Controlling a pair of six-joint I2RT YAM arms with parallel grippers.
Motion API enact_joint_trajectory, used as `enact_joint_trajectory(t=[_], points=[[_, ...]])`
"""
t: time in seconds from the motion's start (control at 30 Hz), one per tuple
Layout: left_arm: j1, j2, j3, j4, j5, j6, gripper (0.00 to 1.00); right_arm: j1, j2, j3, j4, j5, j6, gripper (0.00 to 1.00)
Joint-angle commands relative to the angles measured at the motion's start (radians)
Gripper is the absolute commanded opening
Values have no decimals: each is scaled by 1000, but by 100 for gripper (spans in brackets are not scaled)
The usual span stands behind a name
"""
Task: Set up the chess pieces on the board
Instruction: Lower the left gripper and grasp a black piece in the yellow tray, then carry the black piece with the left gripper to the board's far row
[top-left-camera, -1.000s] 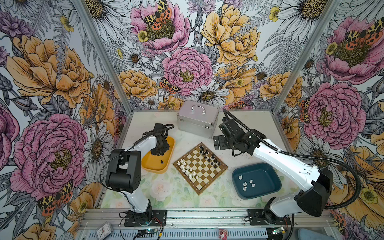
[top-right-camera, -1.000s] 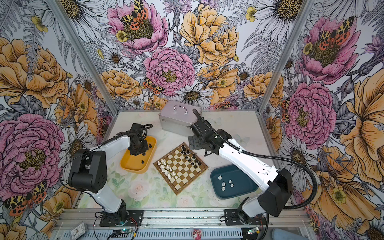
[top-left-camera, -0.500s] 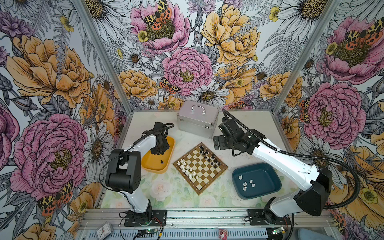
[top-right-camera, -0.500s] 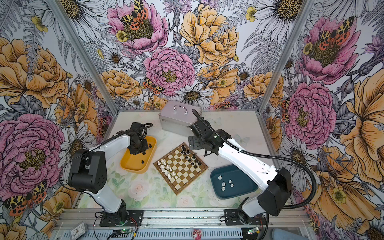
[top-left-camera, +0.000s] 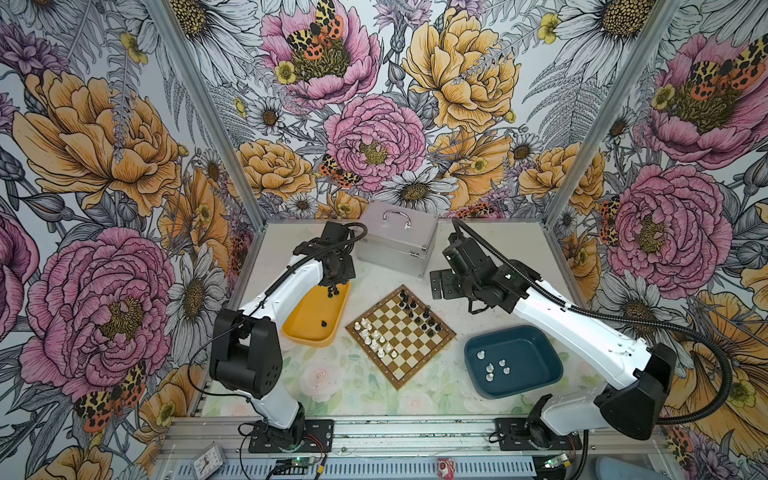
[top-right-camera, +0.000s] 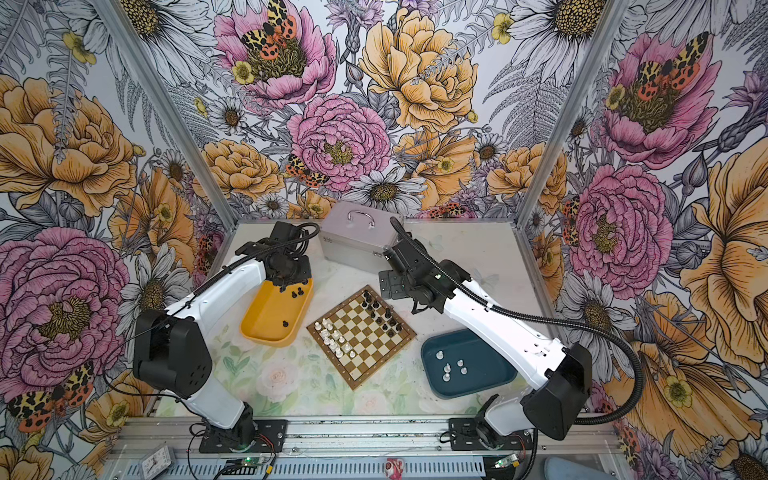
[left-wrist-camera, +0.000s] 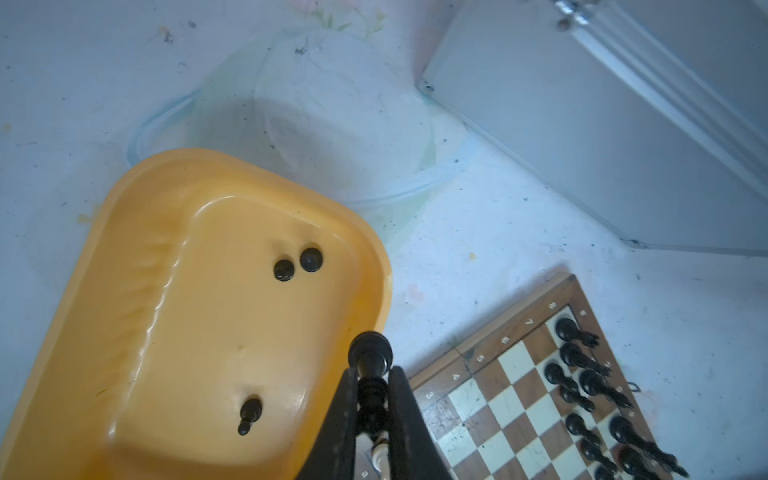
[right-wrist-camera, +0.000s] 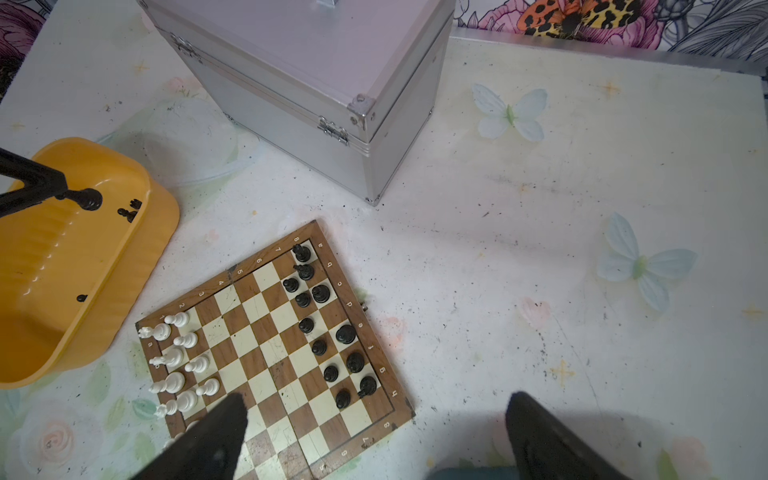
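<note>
The board (top-left-camera: 401, 337) lies in the middle of the table, also seen in the right wrist view (right-wrist-camera: 266, 345). Black chess pieces (top-left-camera: 419, 313) fill its far right side and white chess pieces (top-left-camera: 374, 336) its near left side. My left gripper (top-left-camera: 332, 289) hangs over the far end of the yellow tray (top-left-camera: 307, 320). In the left wrist view its jaws (left-wrist-camera: 370, 374) are shut on a tall black piece (left-wrist-camera: 370, 353), held above the tray's rim beside the board. My right gripper (right-wrist-camera: 376, 398) stands open and empty above the board's right corner.
The yellow tray (left-wrist-camera: 187, 332) holds a lying black pawn (left-wrist-camera: 249, 413) and two more black pieces (left-wrist-camera: 297, 264). A dark teal tray (top-left-camera: 536, 349) at the right holds several white pieces (top-left-camera: 494, 368). A silver case (top-left-camera: 395, 245) stands behind the board.
The left gripper has closed a little tighter on the black piece over the yellow tray's far end and has moved up and back. The right arm has moved slightly.
</note>
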Motion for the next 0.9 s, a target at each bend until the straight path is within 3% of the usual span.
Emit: enact_joint_trajectory(t=[0.0, 0.47, 0.87], points=[[-68, 14, 63, -33, 22, -35, 16, -2, -57, -33, -16, 40, 5, 100], [-342, 225, 256, -44, 15, -85, 15, -2, -274, -158, -131, 96, 81, 100], [-447, 335, 353, -44, 16, -113, 15, -2, -389, -200, -207, 127, 106, 99]])
